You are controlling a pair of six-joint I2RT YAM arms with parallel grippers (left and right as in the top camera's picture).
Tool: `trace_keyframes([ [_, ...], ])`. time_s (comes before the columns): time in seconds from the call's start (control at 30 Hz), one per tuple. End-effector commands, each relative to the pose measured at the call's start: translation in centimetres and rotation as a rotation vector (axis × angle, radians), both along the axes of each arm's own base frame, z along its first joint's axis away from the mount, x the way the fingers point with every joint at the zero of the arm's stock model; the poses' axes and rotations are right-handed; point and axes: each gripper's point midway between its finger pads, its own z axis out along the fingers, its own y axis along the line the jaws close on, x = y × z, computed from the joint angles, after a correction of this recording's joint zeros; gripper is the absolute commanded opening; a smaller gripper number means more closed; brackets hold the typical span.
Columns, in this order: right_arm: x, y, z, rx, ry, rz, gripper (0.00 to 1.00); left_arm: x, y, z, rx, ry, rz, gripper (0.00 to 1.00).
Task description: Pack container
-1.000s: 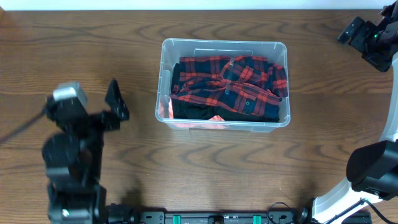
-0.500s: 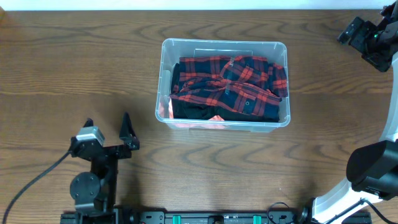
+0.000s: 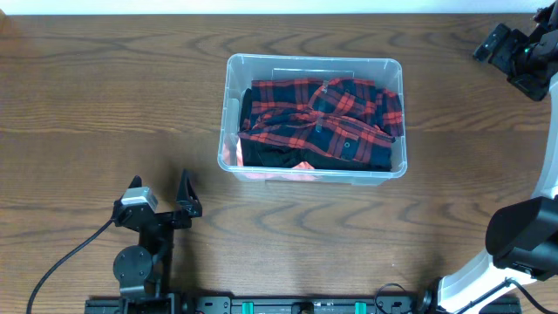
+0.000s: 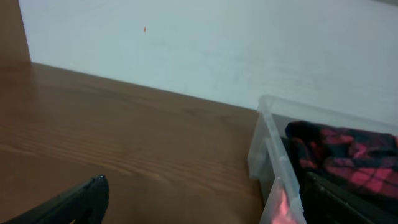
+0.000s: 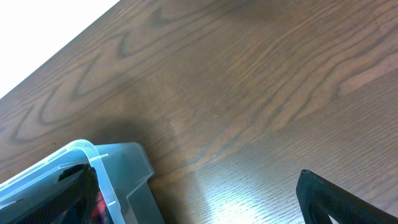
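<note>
The container (image 3: 228, 113) is a clear plastic bin standing at the middle of the table. It holds a red-and-black plaid shirt (image 3: 327, 113) on top of a black garment (image 3: 279, 153), with something pink (image 3: 230, 153) at its front left corner. My left gripper (image 3: 161, 192) is open and empty, well above the table to the front left of the bin. In the left wrist view its fingers (image 4: 205, 211) frame bare wood, with the bin (image 4: 267, 155) to the right. My right gripper (image 3: 499, 45) is open and empty at the far right corner. The right wrist view (image 5: 199, 205) shows the bin's corner (image 5: 118, 174).
The wood table (image 3: 105, 78) extends to the left and right of the bin. A white wall (image 4: 217, 43) stands behind the table's far edge. The left arm's black cable (image 3: 70, 253) trails at the front left. The right arm's base (image 3: 523, 244) stands at the front right.
My left arm has drawn back from beside the bin toward the table's front edge and has come lower. The right arm and the bin's contents have not moved.
</note>
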Motion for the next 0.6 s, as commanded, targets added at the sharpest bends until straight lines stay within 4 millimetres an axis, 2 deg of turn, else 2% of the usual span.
trace_keyframes([
  [0.0, 0.1, 0.0, -0.1, 0.007, 0.002, -0.008, 0.99, 0.0, -0.2, -0.8, 0.008, 0.012, -0.013, 0.98],
  [0.13, 0.1, 0.0, -0.1, 0.007, 0.002, -0.008, 0.99, 0.2, -0.2, -3.4, -0.029, 0.075, -0.011, 0.98],
  [0.2, 0.1, 0.0, -0.1, 0.007, 0.002, -0.008, 0.99, 0.1, -0.2, -3.9, -0.048, 0.092, -0.01, 0.98],
  [0.57, 0.1, 0.0, -0.1, 0.007, 0.002, -0.008, 0.99, 0.2, -0.6, -3.9, -0.047, 0.092, -0.027, 0.98],
])
